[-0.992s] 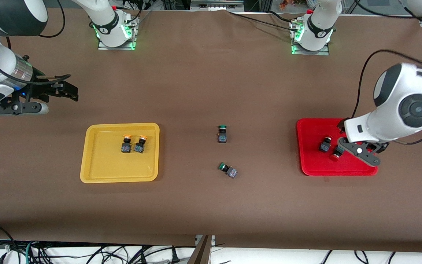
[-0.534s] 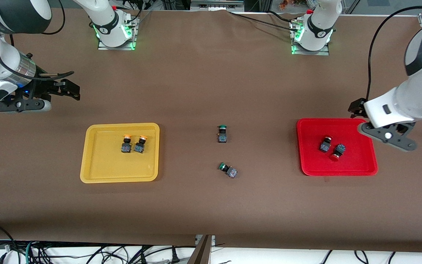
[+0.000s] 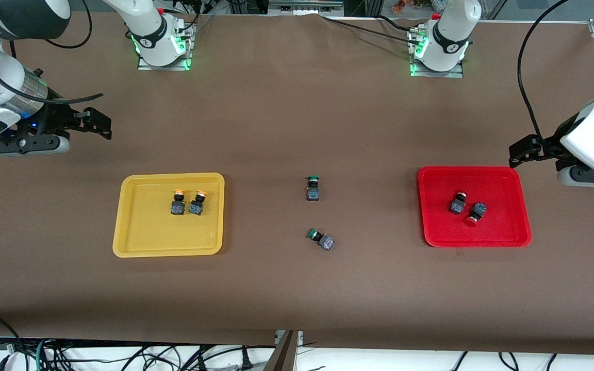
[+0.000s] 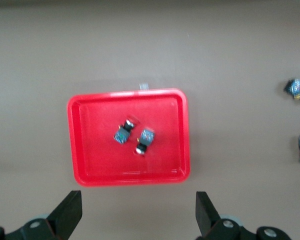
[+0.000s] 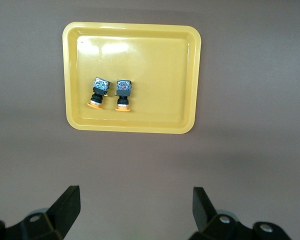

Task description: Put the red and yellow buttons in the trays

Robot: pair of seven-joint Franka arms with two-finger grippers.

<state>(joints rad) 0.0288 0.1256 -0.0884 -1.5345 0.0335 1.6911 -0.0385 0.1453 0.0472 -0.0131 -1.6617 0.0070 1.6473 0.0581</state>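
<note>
While two red buttons (image 3: 465, 207) lie close together in the red tray (image 3: 503, 178), two yellow buttons (image 3: 187, 202) sit side by side in the yellow tray (image 3: 137, 206). Left gripper (image 4: 139, 215) hangs released above bare table just outside the red tray. Right gripper (image 5: 135, 209) hangs released, well apart from the yellow tray.

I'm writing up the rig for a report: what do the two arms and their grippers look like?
Both arms are glossy white with dark grey joint caps and loose black cables. The left gripper and right gripper are black, with two blocky fingers each. The bases glow green. The right arm has a silvery wrist ring.
</note>
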